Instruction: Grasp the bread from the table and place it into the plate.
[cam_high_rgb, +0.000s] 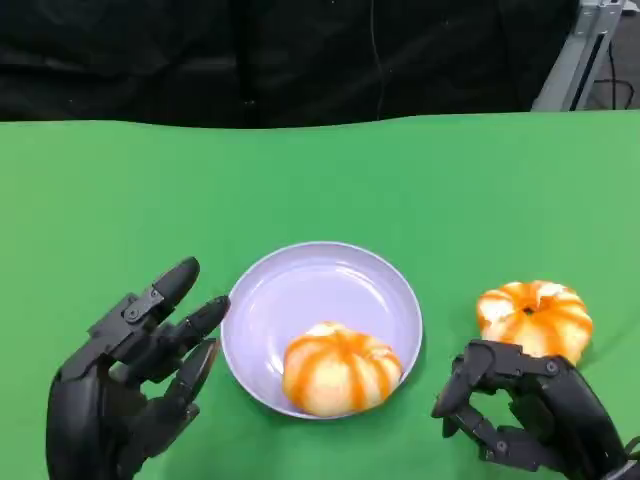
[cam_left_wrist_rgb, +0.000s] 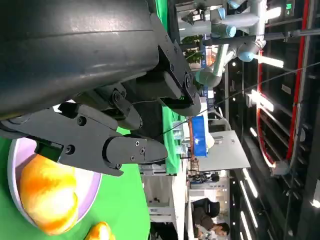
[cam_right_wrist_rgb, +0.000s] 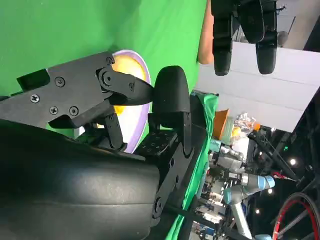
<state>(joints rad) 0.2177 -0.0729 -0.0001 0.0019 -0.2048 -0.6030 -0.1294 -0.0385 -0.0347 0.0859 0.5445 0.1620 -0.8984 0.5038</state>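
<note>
A lavender plate (cam_high_rgb: 300, 290) sits at the middle of the green table. One round orange-striped bread (cam_high_rgb: 340, 372) lies in its near half. A second bread (cam_high_rgb: 535, 318) lies on the table to the right of the plate. My right hand (cam_high_rgb: 530, 412) is just in front of this second bread, fingers half curled, holding nothing and not touching it. My left hand (cam_high_rgb: 130, 385) hovers left of the plate with its fingers spread and nothing in them. The left wrist view shows the plate's rim (cam_left_wrist_rgb: 95, 187), the bread in it (cam_left_wrist_rgb: 47, 200) and the edge of the other bread (cam_left_wrist_rgb: 100, 232).
The green table (cam_high_rgb: 300, 170) has open room behind and to the left of the plate. A black backdrop runs along its far edge, and a metal frame (cam_high_rgb: 585, 55) stands at the back right.
</note>
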